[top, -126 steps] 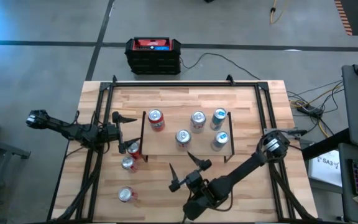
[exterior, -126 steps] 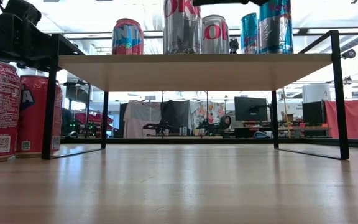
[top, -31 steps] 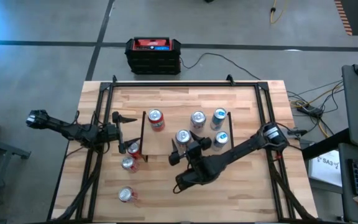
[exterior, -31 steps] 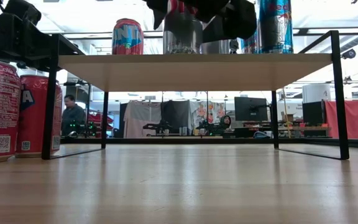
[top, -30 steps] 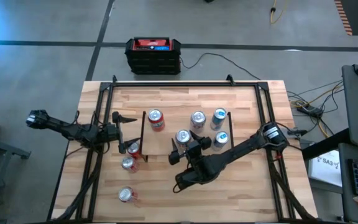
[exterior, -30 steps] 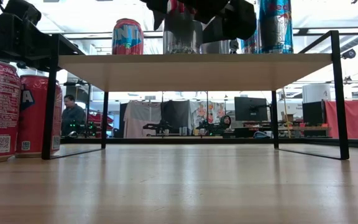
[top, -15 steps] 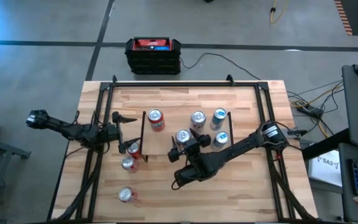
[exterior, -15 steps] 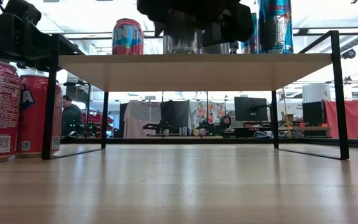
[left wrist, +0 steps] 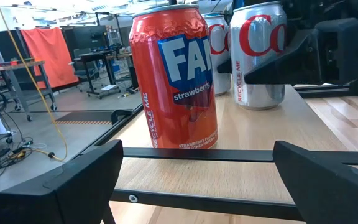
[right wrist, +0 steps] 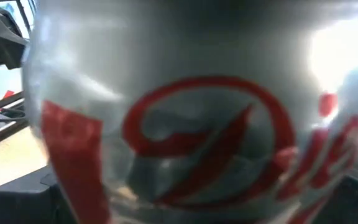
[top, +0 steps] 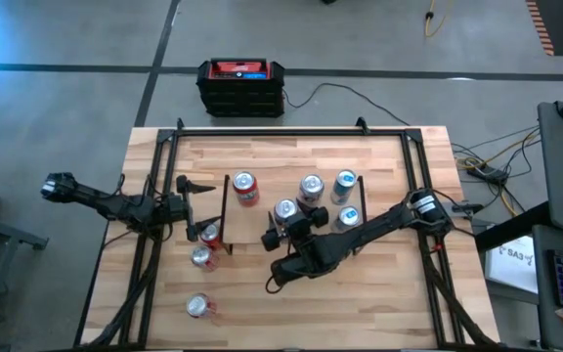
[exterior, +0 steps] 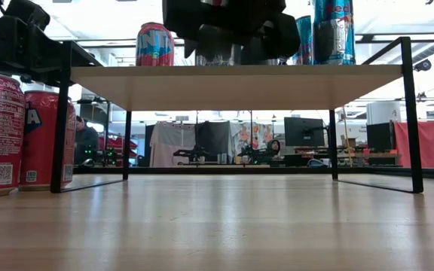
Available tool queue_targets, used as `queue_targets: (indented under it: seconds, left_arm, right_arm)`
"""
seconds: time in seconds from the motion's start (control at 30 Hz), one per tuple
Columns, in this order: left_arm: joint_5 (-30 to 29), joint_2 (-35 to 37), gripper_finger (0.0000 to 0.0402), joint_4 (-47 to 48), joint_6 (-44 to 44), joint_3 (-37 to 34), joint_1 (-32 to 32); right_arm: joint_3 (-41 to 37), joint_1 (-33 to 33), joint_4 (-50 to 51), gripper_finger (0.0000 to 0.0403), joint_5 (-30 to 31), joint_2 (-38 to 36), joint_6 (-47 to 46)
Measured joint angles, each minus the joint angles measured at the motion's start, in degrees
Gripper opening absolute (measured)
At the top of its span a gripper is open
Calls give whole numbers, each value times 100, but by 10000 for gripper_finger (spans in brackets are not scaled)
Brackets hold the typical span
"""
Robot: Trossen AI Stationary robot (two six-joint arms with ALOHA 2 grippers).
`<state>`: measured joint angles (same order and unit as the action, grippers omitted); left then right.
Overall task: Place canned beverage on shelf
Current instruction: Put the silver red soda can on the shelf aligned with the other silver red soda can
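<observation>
From above, the shelf (top: 252,233) carries five cans; the right gripper (top: 286,227), fingers spread, brackets the silver can (top: 284,209) without clamping it. At table level, that can (exterior: 215,53) stands on the shelf board (exterior: 236,84). Left wrist: the left gripper (left wrist: 197,180), open and empty, faces the strawberry can (left wrist: 176,78). Right wrist: the silver can (right wrist: 191,124) fills the frame.

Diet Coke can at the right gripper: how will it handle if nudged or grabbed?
The Diet Coke can stands upright on the shelf, so a high sideways nudge might tip it. If tipped, its round body would probably roll. Its glossy metal wall looks slippery; the open right gripper likely needs a centred grip.
</observation>
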<state>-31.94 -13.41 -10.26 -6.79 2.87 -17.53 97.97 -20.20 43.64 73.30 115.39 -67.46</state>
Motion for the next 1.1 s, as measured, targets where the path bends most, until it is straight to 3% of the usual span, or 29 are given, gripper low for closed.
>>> queue_targets:
  seconds: [0.27,0.6,1.1]
  left_arm:
    - [0,0,400,1,0,0,1]
    - [0,0,400,0,-1,0,0]
    - [0,0,400,0,0,0,-1]
  right_arm:
    - [-63,-1,-241,383,-9,0,7]
    - [-70,-1,-282,284,-194,0,9]
    - [-70,-182,-503,290,-262,0,-87]
